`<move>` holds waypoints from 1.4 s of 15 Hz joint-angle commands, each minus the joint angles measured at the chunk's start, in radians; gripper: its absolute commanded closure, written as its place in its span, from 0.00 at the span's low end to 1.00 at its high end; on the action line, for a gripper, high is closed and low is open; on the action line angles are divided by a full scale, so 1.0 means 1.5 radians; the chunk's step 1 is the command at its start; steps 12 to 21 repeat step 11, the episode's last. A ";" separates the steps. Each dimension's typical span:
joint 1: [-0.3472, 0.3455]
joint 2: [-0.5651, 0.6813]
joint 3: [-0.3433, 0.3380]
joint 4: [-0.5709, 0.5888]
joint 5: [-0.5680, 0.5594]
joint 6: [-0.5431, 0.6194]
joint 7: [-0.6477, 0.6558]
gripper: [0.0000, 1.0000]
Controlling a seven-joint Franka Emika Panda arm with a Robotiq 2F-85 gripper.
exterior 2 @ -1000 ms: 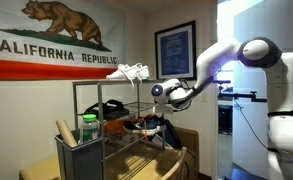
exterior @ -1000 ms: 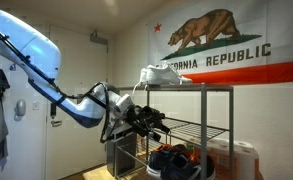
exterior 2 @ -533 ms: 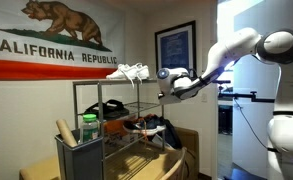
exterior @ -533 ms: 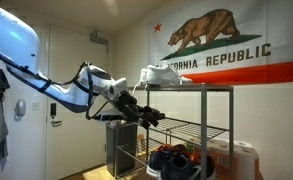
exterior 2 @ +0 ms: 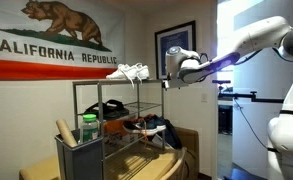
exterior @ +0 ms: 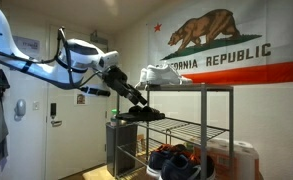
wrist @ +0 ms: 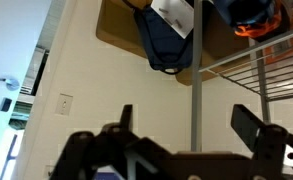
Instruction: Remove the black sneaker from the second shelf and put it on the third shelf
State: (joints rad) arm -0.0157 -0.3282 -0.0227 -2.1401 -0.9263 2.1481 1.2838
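My gripper (exterior: 136, 97) (exterior 2: 170, 76) is open and empty. It hangs in the air beside the rack, at about the height of the top tier. In the wrist view its two fingers (wrist: 188, 122) stand wide apart with only a grey rack post (wrist: 196, 70) and wall between them. The black sneaker (exterior: 142, 114) lies at the robot-side end of the second shelf (exterior: 186, 128), just below the gripper. It looks dark, with few details. A black shoe shape (exterior 2: 111, 107) shows on that tier too. The third shelf (exterior 2: 106, 133) lies one tier lower.
A white sneaker (exterior: 161, 74) (exterior 2: 129, 72) sits on the top tier. A blue-black sneaker with orange lining (exterior: 172, 156) (wrist: 251, 14) lies on the third tier. A dark blue bag (wrist: 166, 40) lies below. A bin with a bottle stands in front.
The arm has risen from second-shelf height to top-tier height and drawn back from the rack. The gripper is empty, and the dark shoe stays on the second shelf.
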 commanded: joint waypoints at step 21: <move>-0.036 -0.032 0.032 0.094 0.283 0.004 -0.170 0.00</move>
